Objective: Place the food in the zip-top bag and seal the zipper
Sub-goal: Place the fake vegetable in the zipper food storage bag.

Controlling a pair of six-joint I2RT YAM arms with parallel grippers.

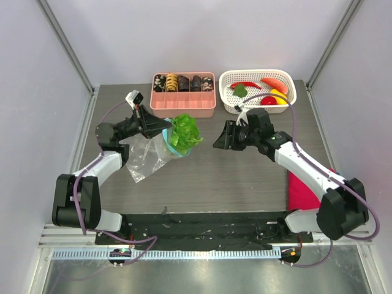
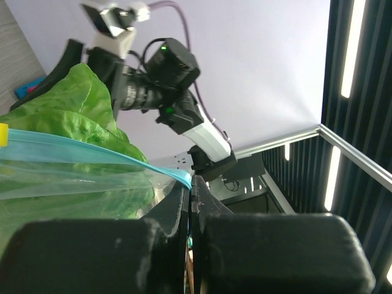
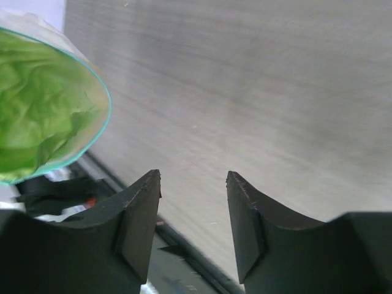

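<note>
The clear zip-top bag (image 1: 142, 160) hangs from my left gripper (image 1: 160, 126), which is shut on its light-blue zipper (image 2: 92, 150) at the mouth's edge. Green lettuce (image 1: 185, 131) sticks half out of the bag's open mouth. In the left wrist view the jaws (image 2: 192, 184) pinch the blue strip, with the lettuce (image 2: 73, 110) just behind it. My right gripper (image 1: 218, 142) hovers to the right of the lettuce, open and empty. In its own view the right gripper (image 3: 193, 177) holds nothing, and the lettuce (image 3: 43, 104) fills the bag's mouth at the upper left.
A white lattice basket (image 1: 289, 86) at the back right holds a red chili (image 1: 245, 84), a tomato (image 1: 268, 100), and orange, yellow and green pieces. A pink compartment tray (image 1: 184, 109) with dark rolls stands behind the bag. A red cloth (image 1: 302, 191) lies at the right.
</note>
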